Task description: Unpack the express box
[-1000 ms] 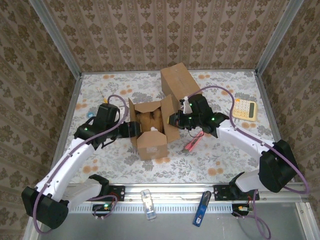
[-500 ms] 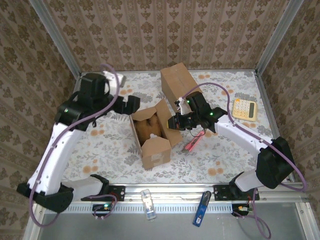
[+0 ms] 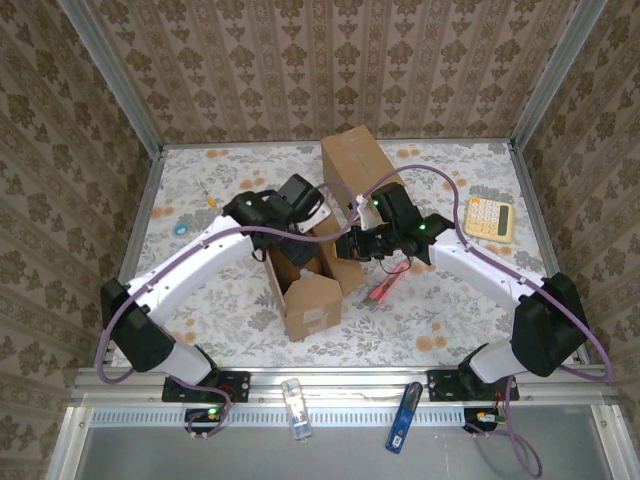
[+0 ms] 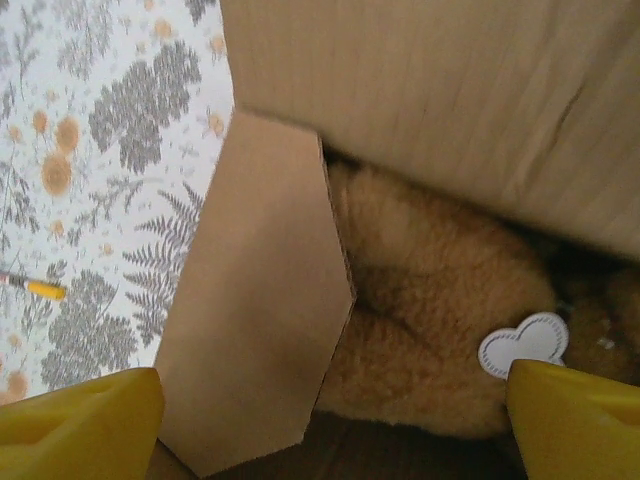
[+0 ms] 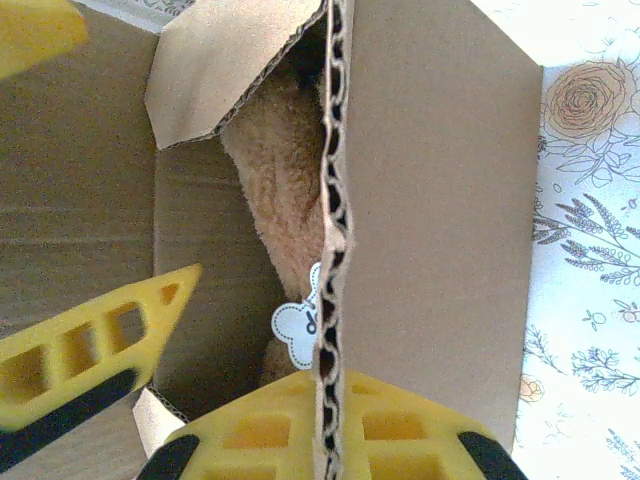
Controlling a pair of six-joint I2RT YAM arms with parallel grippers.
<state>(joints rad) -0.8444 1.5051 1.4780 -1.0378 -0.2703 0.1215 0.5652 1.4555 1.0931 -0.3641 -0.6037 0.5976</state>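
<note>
**As the express box [image 3: 310, 300] sits open on the table [image 3: 450, 310], the plush toy [image 4: 430, 290] awaits**

It lies inside, heart tag [image 4: 523, 343] showing. Left jaws, spread wide, hang over it: drop straight, pinch fur, not tag. Right jaws, nearly shut, grip the right flap [image 5: 430, 200]; brace it outward.

A floral-print worktop [image 3: 440, 320] carries an open express box [image 3: 310, 300] at its middle and a closed carton [image 3: 352, 165] by the far edge. A yellow calculator [image 3: 489, 217] lies toward the far right corner. A red item [image 3: 383, 288] lies just right of the open box. A yellow stick [image 3: 207, 195] and a small blue object [image 3: 180, 229] lie near the left edge.
</note>
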